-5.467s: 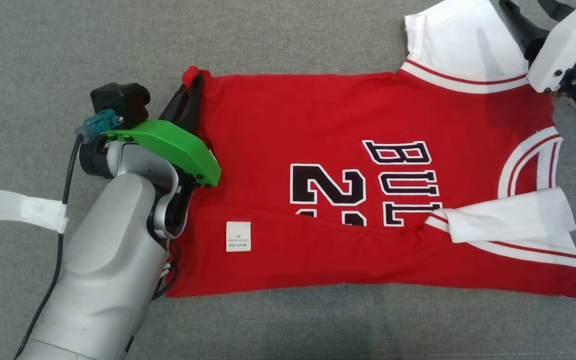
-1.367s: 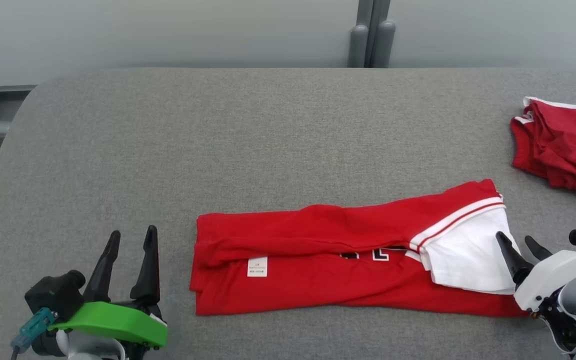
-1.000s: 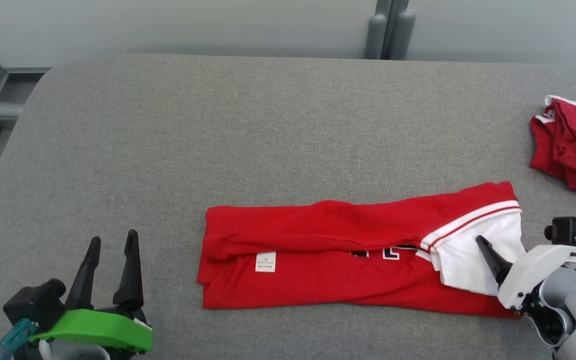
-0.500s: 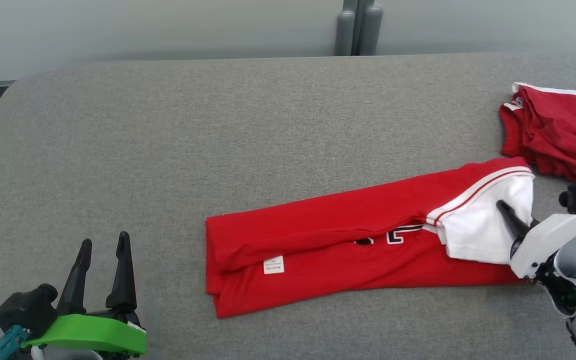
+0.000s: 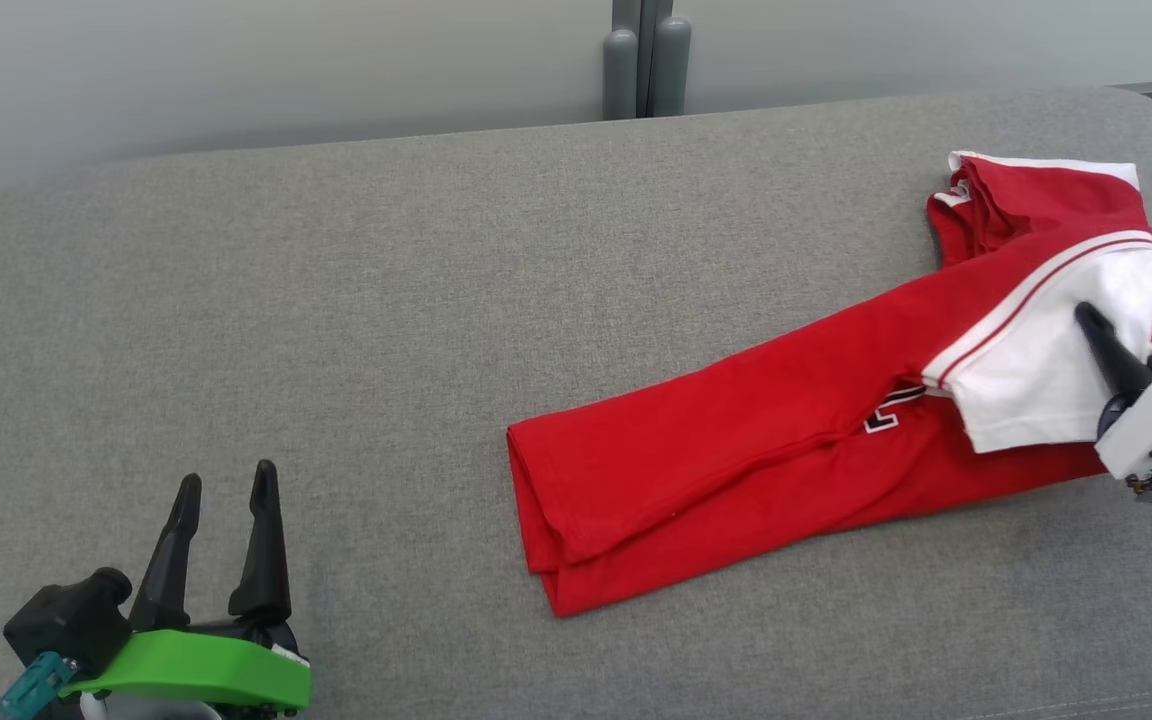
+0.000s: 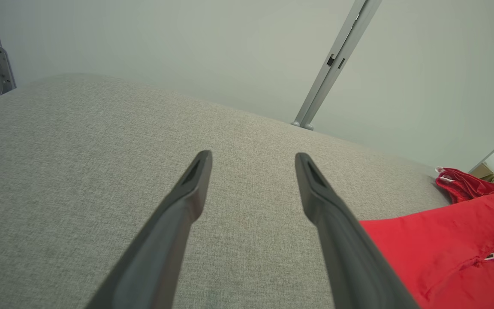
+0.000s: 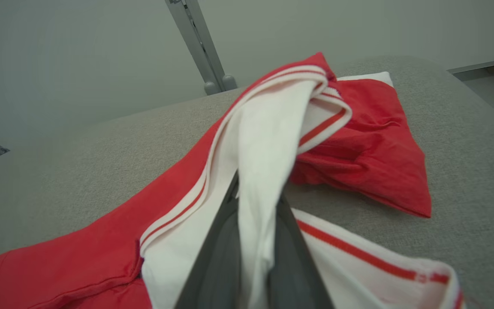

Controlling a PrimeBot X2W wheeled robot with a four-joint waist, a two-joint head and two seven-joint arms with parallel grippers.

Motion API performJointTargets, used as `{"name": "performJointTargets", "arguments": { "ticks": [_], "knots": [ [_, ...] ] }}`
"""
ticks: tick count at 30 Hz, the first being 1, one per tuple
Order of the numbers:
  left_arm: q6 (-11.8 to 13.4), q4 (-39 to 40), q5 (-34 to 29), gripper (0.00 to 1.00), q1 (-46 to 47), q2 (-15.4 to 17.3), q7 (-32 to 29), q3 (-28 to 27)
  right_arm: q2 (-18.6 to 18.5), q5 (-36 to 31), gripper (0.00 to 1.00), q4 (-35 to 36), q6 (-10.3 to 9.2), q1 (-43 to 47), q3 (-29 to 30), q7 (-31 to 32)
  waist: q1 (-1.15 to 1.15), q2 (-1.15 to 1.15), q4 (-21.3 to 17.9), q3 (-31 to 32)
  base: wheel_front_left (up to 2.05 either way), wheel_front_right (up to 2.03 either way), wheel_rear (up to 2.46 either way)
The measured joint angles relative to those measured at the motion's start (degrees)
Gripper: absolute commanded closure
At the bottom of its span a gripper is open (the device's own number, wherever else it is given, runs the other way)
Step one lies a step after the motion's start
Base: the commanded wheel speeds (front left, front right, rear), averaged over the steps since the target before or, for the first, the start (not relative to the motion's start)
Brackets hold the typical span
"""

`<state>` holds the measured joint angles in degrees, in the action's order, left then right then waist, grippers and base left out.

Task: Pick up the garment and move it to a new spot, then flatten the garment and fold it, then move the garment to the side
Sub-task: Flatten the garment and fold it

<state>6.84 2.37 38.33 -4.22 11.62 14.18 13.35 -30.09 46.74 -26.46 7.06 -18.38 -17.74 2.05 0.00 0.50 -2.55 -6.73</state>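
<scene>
Slippage of the fold is the main hazard at this point. The right hand is closed tight on the white sleeve of the folded red shirt. The shirt lies as a long band slanting across the right half of the grey tabletop, and its sleeve end overlaps a crumpled red cloth near the far right corner. The grip appears to take only sleeve cloth at one end, so a pull from there would likely load the layers unevenly. The upper flap could slide off, the band could twist, and the free end could open. The sleeve could also slip out of the pinch. Contact with the crumpled cloth could snag it and carry it along. The left hand hovers wide open and empty at the near left, well apart from the shirt, so it gives no support.
</scene>
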Motion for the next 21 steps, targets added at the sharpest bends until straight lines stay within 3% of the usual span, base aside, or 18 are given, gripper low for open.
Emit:
{"name": "performJointTargets", "arguments": {
  "ticks": [3, 10, 21],
  "knots": [
    [0.0, -0.1, -0.2, 0.00, 0.0, -0.3, -0.1, 0.7, 2.6, 3.2, 1.00, 6.3, 0.00, 0.0, -4.5, 2.2, 0.00, 0.00, 0.3, 0.2, 0.00, 0.00, 0.00],
    [0.0, -0.2, -0.3, 0.00, 0.0, -1.4, -0.5, 1.4, 3.4, 4.5, 1.00, 14.8, 0.00, 0.0, -12.5, 6.2, 0.00, 0.00, 2.0, 0.8, 0.00, 0.00, 0.00],
    [0.0, -1.4, -0.3, 0.00, 0.0, -2.1, -0.6, 2.0, 6.7, 4.6, 1.00, 16.9, 0.00, 0.0, -18.6, 10.3, 0.00, 0.00, 5.7, 2.1, 0.00, 0.00, 0.00]
  ]
}}
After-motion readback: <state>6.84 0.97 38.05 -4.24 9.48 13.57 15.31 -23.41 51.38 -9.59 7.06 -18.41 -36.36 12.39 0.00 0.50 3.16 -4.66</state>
